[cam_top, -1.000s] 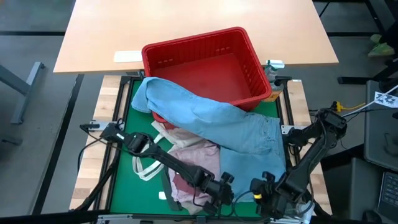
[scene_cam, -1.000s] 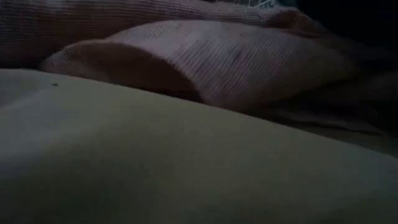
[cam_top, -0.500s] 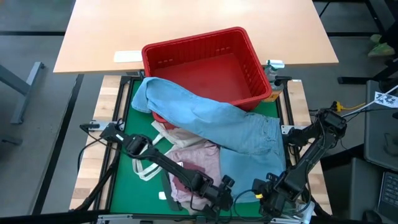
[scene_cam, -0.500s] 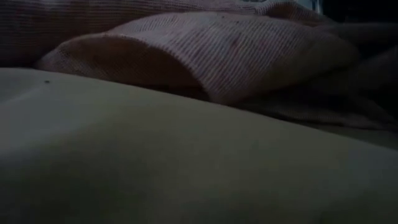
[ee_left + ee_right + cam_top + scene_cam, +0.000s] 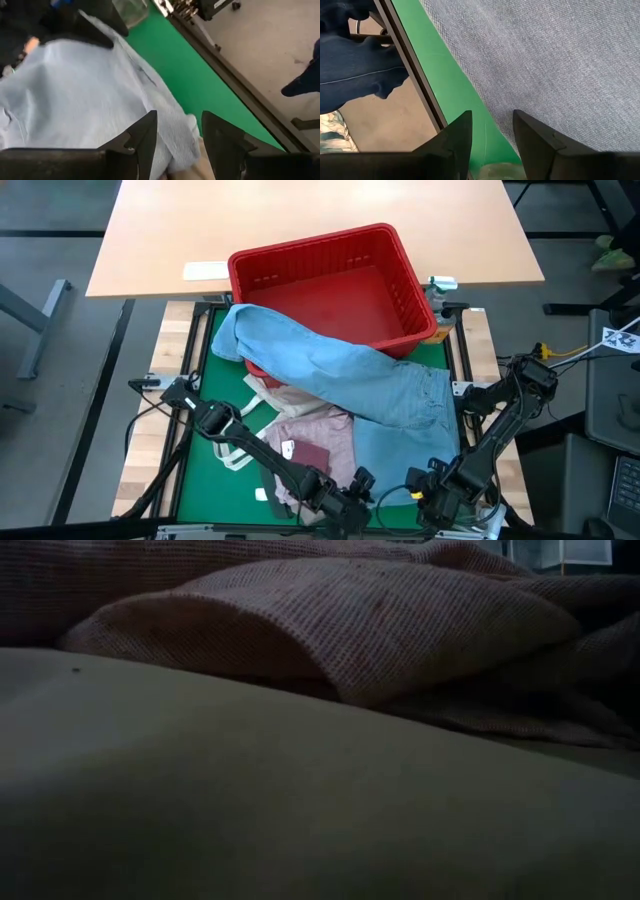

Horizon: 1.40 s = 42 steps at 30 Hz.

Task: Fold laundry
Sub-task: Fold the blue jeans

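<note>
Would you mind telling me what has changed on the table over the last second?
The left gripper has drawn back toward the table's near edge, uncovering more of the pink top. The right gripper shifted only slightly. The denim jeans and red basket stayed put.

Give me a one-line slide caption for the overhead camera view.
Light blue jeans drape from the red basket over a clothes pile on the green mat, both arms low at its near edge.

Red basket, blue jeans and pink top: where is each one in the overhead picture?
red basket (image 5: 262, 266), high view, on its far rim.
light blue jeans (image 5: 330, 365), high view, mid leg.
mottled pink top (image 5: 322, 428), high view, on its exposed middle.
</note>
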Available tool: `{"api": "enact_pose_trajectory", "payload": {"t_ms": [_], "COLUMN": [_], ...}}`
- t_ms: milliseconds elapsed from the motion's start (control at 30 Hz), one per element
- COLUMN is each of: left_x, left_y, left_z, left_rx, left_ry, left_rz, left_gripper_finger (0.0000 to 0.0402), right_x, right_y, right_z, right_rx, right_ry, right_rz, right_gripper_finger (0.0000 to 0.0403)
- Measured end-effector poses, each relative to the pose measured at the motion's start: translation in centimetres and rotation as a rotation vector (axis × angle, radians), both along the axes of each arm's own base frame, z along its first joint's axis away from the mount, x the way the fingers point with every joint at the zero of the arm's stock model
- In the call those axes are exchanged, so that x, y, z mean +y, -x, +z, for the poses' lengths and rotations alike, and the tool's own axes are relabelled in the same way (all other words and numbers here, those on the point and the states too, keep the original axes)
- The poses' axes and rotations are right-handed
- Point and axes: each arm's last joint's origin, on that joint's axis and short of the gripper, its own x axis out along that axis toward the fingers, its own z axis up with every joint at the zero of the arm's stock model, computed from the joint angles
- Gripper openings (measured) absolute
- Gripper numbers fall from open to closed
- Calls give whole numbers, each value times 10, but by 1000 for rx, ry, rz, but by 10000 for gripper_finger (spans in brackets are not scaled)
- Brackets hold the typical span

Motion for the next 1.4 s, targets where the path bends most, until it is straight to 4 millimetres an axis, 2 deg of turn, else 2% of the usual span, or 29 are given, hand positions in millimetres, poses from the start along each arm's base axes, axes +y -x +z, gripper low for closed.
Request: {"api": "enact_pose_trajectory", "payload": {"t_ms": [200, 333, 533, 867, 1033, 1200, 1400], "left_x": [10, 16, 18, 11, 4, -9, -34], "left_y": [-3, -3, -2, 0, 5, 15, 35], "left_z": [-2, -6, -8, -13, -16, -13, -9], "left_rx": [14, 90, 163, 159, 91, -30, -184], "left_ry": [57, 142, 241, 225, 131, 38, -121], "left_rz": [135, 193, 182, 185, 262, 396, 470], "left_gripper_finger": [149, 149, 149, 144, 100, 18, 3], "right_x": [0, 0, 0, 0, 0, 0, 0], "right_y": [0, 0, 0, 0, 0, 0, 0], "right_z": [0, 0, 0, 0, 0, 0, 0], "right_rx": [-1, -2, -2, -2, -3, -4, -12], "right_ry": [0, 1, 1, 1, 1, 2, 6], "right_rz": [0, 0, 0, 0, 0, 0, -1], "right_gripper_finger": [143, 143, 143, 143, 143, 143, 143]}}
